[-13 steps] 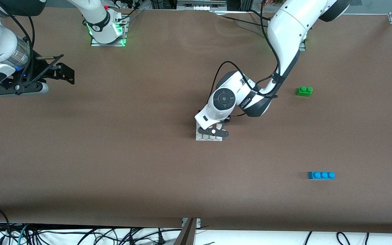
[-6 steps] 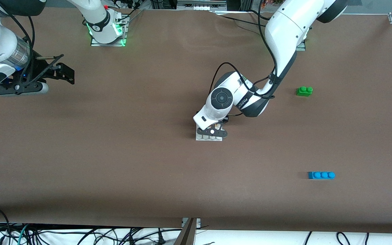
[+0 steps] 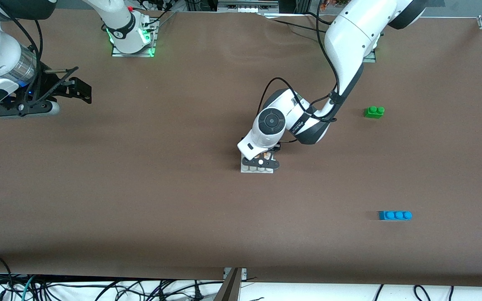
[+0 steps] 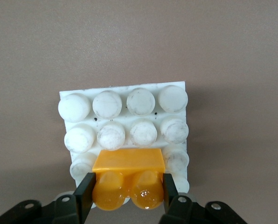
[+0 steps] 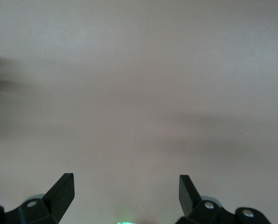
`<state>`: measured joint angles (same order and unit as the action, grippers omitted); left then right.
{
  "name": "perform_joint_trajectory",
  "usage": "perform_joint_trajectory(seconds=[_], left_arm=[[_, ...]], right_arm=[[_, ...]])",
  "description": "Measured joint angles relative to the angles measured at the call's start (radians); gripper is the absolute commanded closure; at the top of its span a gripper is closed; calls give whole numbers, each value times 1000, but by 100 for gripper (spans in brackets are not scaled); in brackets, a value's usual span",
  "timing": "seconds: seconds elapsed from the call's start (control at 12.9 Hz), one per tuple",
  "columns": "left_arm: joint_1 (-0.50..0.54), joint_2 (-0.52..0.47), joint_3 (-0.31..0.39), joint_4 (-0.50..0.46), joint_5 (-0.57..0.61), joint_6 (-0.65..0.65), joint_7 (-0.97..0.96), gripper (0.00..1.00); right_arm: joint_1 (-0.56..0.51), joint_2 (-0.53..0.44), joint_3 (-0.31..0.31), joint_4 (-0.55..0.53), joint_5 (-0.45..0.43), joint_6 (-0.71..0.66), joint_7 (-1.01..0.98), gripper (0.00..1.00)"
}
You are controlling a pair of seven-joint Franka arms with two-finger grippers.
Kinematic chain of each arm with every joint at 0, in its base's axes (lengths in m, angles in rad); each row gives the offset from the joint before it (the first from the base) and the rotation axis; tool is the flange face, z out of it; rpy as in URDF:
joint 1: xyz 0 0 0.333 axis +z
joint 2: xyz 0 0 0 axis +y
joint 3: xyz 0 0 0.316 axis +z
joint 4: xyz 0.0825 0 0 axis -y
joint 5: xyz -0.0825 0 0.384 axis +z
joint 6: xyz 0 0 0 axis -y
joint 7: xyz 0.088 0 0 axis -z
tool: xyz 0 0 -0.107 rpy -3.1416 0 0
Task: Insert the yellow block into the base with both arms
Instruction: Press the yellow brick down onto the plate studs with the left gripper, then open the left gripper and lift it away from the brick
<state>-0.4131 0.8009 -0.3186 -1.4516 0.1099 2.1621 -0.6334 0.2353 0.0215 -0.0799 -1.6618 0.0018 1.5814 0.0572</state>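
The white studded base [image 4: 122,89] lies flat near the middle of the table [image 3: 257,170]. My left gripper [image 4: 128,185] is shut on the yellow block [image 4: 128,173], one black finger on each end of it. The block is low over the base and covers the middle studs of two rows. I cannot tell whether it touches them. In the front view the left gripper [image 3: 261,161] and its wrist hide most of the base and the block. My right gripper [image 3: 83,90] waits open, with nothing in it, above the right arm's end of the table, its fingers [image 5: 64,189] wide apart.
A green two-stud brick [image 3: 374,111] sits toward the left arm's end of the table. A blue three-stud brick [image 3: 395,215] lies nearer to the front camera at that same end. Brown mat [image 3: 140,188] covers the table.
The left arm's wrist has shifted slightly toward the right arm's end, still holding the block over the base. The right arm has not moved.
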Motion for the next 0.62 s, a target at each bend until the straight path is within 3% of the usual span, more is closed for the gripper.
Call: perform_joint_trajectory(seconds=[0.39,0.62], left_arm=[[-1,-2,1,21,0,0,-5,0],[15,-53,6,50,0,-54,-9,0]], right_arm=[[0,0,0,0,0,0,0,1],[0,0,0,0,0,0,0,1]])
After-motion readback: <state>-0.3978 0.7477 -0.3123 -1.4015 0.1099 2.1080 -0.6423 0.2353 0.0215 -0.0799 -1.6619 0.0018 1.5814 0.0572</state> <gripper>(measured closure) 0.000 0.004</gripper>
